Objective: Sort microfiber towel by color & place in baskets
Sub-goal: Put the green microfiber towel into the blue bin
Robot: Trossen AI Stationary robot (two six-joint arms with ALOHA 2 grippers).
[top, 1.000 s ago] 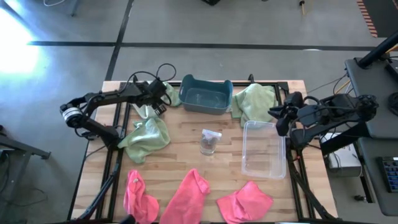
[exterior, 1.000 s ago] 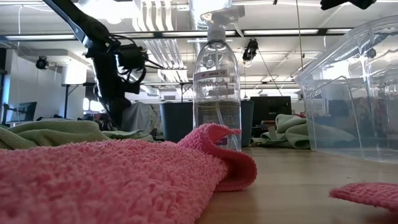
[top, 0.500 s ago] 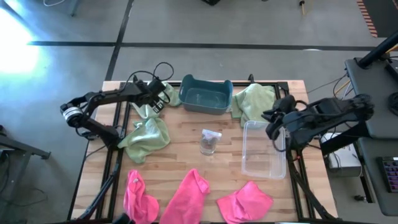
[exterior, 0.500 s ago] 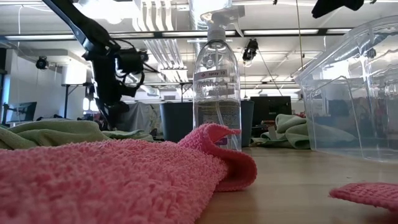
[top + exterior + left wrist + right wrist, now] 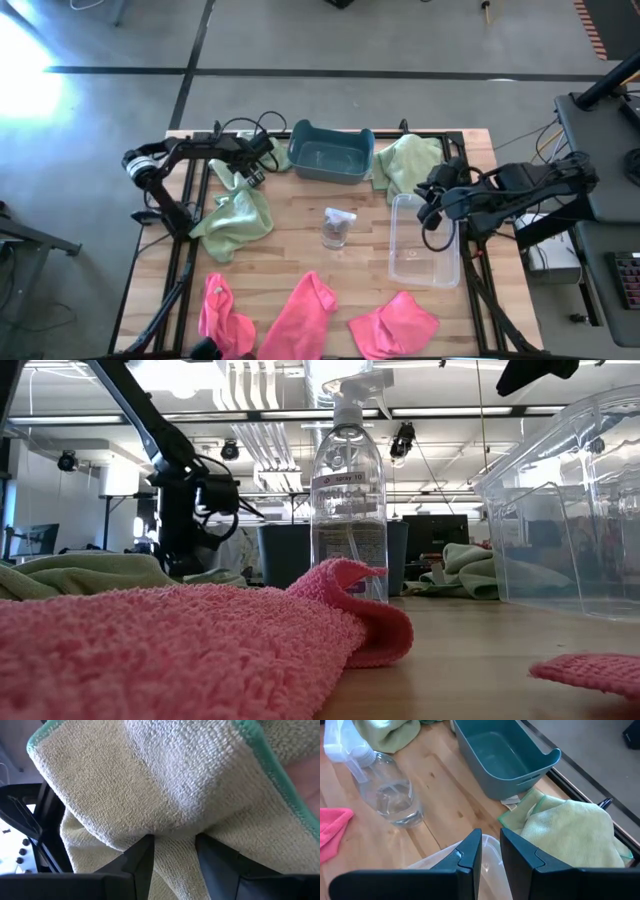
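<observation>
Six towels, two baskets, none sorted yet.

Green towels: one point(image 5: 236, 219) near the left edge of the surface point(image 5: 300, 250); one point(image 5: 408, 163) at the far edge, between the teal basket point(image 5: 331, 152) and the far right corner; a third point(image 5: 150, 795) by the far left corner, under the left tool point(image 5: 172, 840).

Pink towels: three along the near edge, left point(image 5: 224, 318), middle point(image 5: 302, 317), right point(image 5: 394, 323).

Baskets: teal one at the middle of the far edge, holding no towel; clear basket point(image 5: 425, 240) by the right edge, likewise without one.

Spray bottle point(image 5: 338, 227): upright at mid-surface, between the baskets (not part of the sort).

Left tool: pressed into the third green towel, its fingers still apart, no fold pinched yet.

Right tool point(image 5: 490, 851): over the far end of the clear basket, its fingers a narrow gap apart and holding nothing; the green towel by the far right corner lies just beyond.

Risks, as judged: the left pinch, still to come, may be shallow, so the fold could slip out on lifting; the right tool could knock the clear basket's rim and shift the light tub if it descends short of the towel.
</observation>
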